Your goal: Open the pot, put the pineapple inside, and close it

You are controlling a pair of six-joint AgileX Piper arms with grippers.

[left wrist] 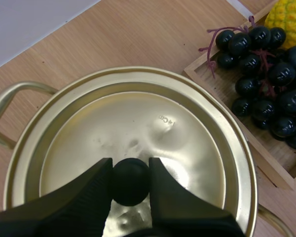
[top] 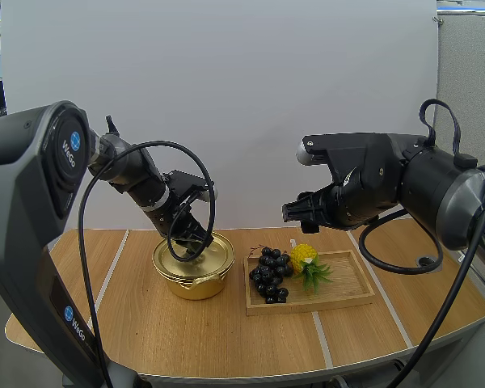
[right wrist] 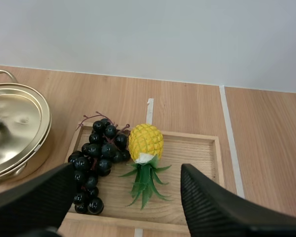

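Left tool (left wrist: 130, 170) on knob (left wrist: 130, 183), wooden table (left wrist: 113, 39)

Gold pot (top: 196, 279), upright, lid (left wrist: 138, 128) shut on it, black knob (left wrist: 130, 180) at ctr. Sm. yellow pineapple (top: 304, 257) lies on its side in tray (top: 349, 284), pot's 3 o'clock, green leaves twd 5 o'clock.
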